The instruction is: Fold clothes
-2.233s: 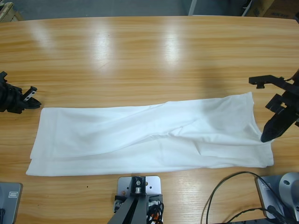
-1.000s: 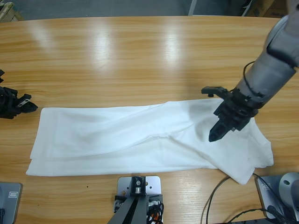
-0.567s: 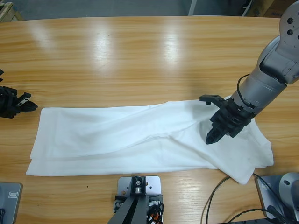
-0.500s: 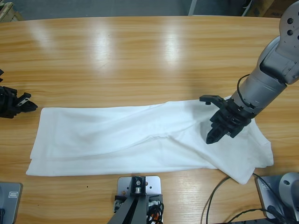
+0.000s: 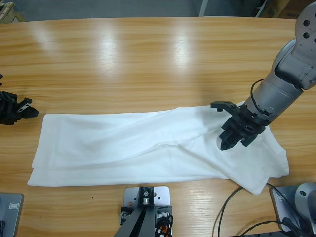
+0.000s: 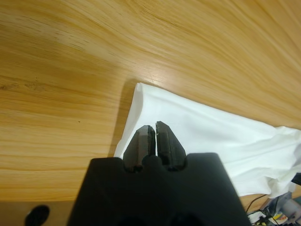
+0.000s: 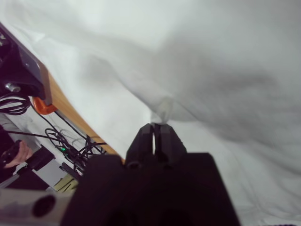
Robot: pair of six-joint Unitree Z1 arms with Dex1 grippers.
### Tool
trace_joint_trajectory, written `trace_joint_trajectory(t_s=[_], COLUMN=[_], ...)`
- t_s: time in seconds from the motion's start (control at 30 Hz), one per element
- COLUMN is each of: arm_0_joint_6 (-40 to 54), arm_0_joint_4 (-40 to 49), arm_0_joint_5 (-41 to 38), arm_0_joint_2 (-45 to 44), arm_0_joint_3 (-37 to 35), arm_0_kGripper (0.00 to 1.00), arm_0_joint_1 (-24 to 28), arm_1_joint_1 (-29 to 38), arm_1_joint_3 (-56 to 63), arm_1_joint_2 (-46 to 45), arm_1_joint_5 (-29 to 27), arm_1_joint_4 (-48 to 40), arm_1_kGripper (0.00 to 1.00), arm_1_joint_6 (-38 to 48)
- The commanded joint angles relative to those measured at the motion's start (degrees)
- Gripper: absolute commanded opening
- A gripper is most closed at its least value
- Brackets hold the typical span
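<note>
The shirt (image 5: 148, 148) lay stretched lengthwise across the table (image 5: 148, 59), its right end flopped over in a loose fold. The right gripper (image 5: 228, 143) sat over that fold, jaws clenched on a pinch of cloth (pretty clear up close). The left gripper (image 5: 29, 111) sat just off the shirt's left end, jaws closed on nothing.

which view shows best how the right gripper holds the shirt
The right wrist view: the right gripper is shut on a pinch of the white T-shirt. The high view shows it over the shirt's folded end; the left wrist view shows the left end and much of the shirt's length.
</note>
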Motion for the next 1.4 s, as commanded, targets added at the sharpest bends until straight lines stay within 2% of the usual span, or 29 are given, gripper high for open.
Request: trace_joint_trajectory(t_s=[0.03,0.17,0.57,0.87,1.13,1.23,1.3,1.33,1.4], arm_0_joint_6=[-0.8,-0.8,-0.9,-0.8,-1.4,-1.4,-1.5,-1.5,-1.6], arm_0_joint_4=[0.8,0.6,0.6,0.6,0.6,0.6,0.6,0.6,0.6], arm_0_joint_5=[-0.5,-0.5,-0.5,-0.5,-0.6,-0.6,-0.6,-0.6,-0.6], arm_0_joint_2=[-0.9,-0.5,-0.5,0.1,0.3,0.0,-0.2,-0.1,0.2], arm_0_joint_3=[1.1,1.0,1.7,2.0,2.3,2.3,2.1,2.1,2.2], arm_0_kGripper=[0.0,0.0,0.0,0.0,0.0,0.0,0.0,0.0,0.0], arm_0_joint_1=[-0.5,-0.5,-0.5,-0.5,-0.5,-0.5,-0.5,-0.5,-0.5], arm_1_joint_1=[1.1,1.1,9.4,13.1,13.1,13.1,13.1,13.1,13.1], arm_1_joint_3=[-13.9,-20.9,-32.7,-34.6,-36.8,-37.6,-36.7,-36.0,-34.3], arm_1_joint_2=[-2.0,-0.9,8.9,14.0,14.2,14.0,11.6,10.0,6.6], arm_1_joint_5=[-8.1,-9.6,-12.0,-13.0,-22.4,-22.0,-18.1,-15.1,-8.6], arm_1_joint_4=[17.5,24.1,27.9,28.9,28.0,28.3,28.3,28.2,27.7], arm_1_kGripper=[0.0,0.0,0.0,0.0,0.0,0.022,0.905,0.997,1.0], arm_1_joint_6=[-12.0,-16.5,-29.2,-32.0,-32.0,-29.3,-23.4,-22.1,-21.1])
